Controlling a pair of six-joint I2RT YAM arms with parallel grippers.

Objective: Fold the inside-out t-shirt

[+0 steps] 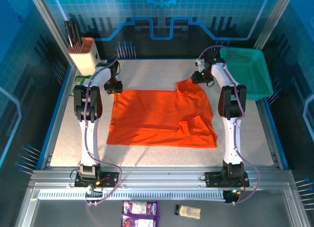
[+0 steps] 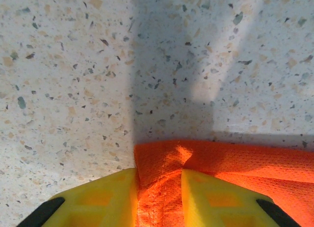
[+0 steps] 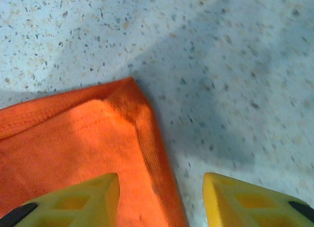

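Orange inside-out t-shirt spread at the middle of the table, left claw clamped on a bunched fold at its 10 o'clock corner, right claw at its 1 o'clock corner, jaws apart astride the hem, green basket at 2 o'clock

My table is a pale slab speckled with grey and tan flecks, with a blue rim down its sides. The orange t-shirt lies spread over the middle of it, mostly flat, with its right part creased and doubled over itself. At the far left corner stands a tan block with dark handles sticking up from it. A green mesh basket sits at the far right corner
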